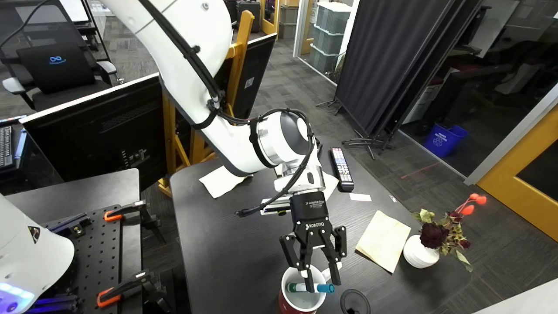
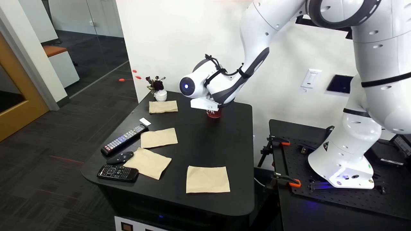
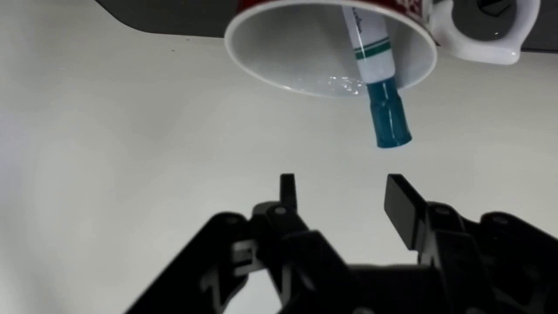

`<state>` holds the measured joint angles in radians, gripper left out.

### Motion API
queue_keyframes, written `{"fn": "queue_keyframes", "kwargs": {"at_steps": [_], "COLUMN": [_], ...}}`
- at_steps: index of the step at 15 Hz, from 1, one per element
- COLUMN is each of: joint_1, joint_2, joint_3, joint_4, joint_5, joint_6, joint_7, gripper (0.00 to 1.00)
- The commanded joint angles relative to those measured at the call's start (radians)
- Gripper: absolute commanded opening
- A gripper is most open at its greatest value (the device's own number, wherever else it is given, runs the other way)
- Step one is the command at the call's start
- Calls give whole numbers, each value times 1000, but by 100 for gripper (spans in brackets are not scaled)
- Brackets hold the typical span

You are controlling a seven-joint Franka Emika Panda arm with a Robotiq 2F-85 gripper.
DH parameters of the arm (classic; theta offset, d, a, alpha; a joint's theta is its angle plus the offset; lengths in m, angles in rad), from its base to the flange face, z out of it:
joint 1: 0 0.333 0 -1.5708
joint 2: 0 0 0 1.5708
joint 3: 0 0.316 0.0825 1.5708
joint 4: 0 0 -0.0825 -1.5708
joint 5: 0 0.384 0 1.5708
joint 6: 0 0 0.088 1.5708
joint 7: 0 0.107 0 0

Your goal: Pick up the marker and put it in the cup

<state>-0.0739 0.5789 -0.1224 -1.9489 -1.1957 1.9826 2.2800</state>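
Observation:
The marker (image 3: 375,56) is white with a green band and a teal cap. It leans inside the cup (image 3: 296,48), its teal end sticking out past the rim. The cup has a white inside and handle and a red, patterned outside. In an exterior view the marker (image 1: 298,287) and cup (image 1: 307,302) show below my gripper (image 1: 322,284). My gripper (image 3: 340,192) is open, with nothing between its fingers, and apart from the teal end in the wrist view. In an exterior view only the cup's red side (image 2: 214,114) shows; marker and gripper are hidden behind the arm.
A white vase with flowers (image 1: 419,252) stands near a folded tan paper (image 1: 383,240). A dark round object (image 1: 355,302) is beside the cup. Remotes (image 2: 125,139) and more tan papers (image 2: 208,179) lie on the table. A white wall (image 2: 179,41) rises behind the cup.

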Motion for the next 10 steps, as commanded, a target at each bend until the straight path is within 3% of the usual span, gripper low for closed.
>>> {"fn": "queue_keyframes", "kwargs": {"at_steps": [1, 3, 10], "joint_1": [-3, 1, 19], "joint_2": [-18, -41, -163], "joint_3": [6, 7, 20], "joint_4": [9, -3, -47], "joint_5": [14, 8, -8], "joint_6": [-17, -12, -2], "joint_7": [-27, -18, 3], "gripper": [90, 99, 100]}}
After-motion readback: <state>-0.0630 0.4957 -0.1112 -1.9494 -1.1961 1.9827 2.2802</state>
